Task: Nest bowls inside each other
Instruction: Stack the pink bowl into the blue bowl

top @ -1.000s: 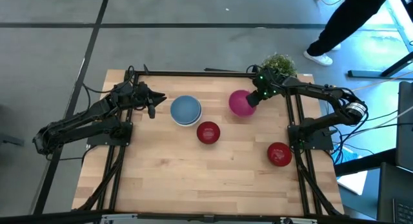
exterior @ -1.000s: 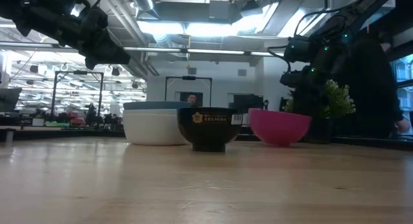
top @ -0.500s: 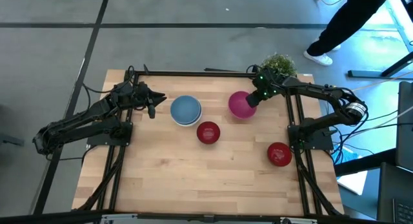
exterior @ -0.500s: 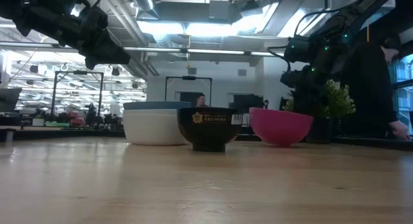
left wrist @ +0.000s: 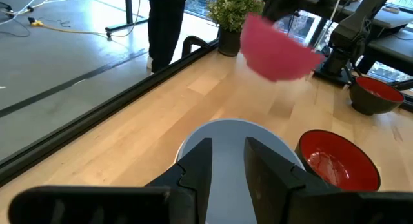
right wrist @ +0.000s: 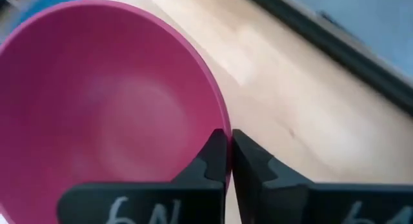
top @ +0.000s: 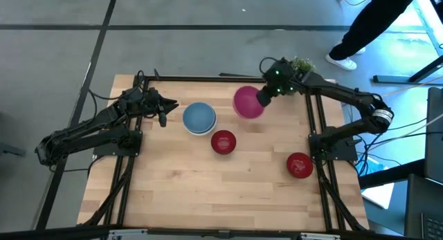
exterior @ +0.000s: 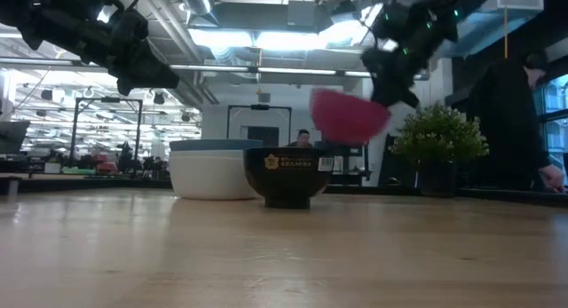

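Observation:
My right gripper (top: 261, 96) is shut on the magenta pink bowl (top: 246, 102), which hangs in the air, tilted, above the table's far middle (exterior: 348, 115). The blue bowl (top: 199, 117) sits nested in a white bowl (exterior: 209, 173) to its left. One dark red bowl (top: 223, 141) stands on its base near the middle; another (top: 299, 164) stands toward the right edge. My left gripper (left wrist: 227, 164) is open and hovers just left of the blue bowl (left wrist: 240, 143), touching nothing. My right gripper pinches the pink bowl's rim (right wrist: 223, 128) on its right side, one finger (right wrist: 213, 156) inside the bowl and one (right wrist: 251, 161) outside. The fingers come slanting down from the table's right. The bowl is lifted clear and tilted.
A small green potted plant (top: 299, 66) stands at the far right corner behind the right arm (exterior: 439, 141). Dark frame rails run along the table's left and right sides. Bare wood lies across the near half (top: 208, 191). A person stands beyond the far right corner.
My right gripper has lifted the pink bowl off the table and carried it up and toward the table's left, nearer the blue bowl. The bowl, which stood level on the wood, now hangs tilted in the air. My left arm has kept still.

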Available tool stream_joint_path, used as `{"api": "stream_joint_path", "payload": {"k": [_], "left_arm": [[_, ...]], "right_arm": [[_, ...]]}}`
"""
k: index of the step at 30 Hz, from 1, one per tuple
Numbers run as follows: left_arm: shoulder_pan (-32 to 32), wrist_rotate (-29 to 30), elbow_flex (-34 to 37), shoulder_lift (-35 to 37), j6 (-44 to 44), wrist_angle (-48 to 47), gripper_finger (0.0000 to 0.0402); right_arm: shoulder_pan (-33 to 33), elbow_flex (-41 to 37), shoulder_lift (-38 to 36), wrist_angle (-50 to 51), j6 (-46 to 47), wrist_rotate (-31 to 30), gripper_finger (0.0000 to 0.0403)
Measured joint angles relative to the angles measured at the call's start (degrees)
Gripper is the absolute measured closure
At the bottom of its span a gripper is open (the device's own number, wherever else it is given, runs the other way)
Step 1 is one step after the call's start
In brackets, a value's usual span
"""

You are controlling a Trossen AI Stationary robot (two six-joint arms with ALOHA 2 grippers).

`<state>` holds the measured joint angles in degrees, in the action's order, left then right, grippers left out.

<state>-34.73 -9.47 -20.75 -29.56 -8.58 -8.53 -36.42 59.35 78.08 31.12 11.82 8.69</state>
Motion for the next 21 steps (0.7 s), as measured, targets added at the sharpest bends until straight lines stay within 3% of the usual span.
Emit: {"api": "stream_joint_path", "payload": {"k": [7, 21], "left_arm": [[0.0, -0.02, 0.0, 0.0, 0.07, -0.01, 0.0317], [0.01, -4.93, 0.0, 0.01, 1.67, -0.01, 0.0317]], "right_arm": [[4.54, 12.12, 4.07, 2.57, 1.14, -0.02, 0.0393], [13.45, 36.58, 26.86, 8.76, -3.32, 3.04, 0.0393]]}}
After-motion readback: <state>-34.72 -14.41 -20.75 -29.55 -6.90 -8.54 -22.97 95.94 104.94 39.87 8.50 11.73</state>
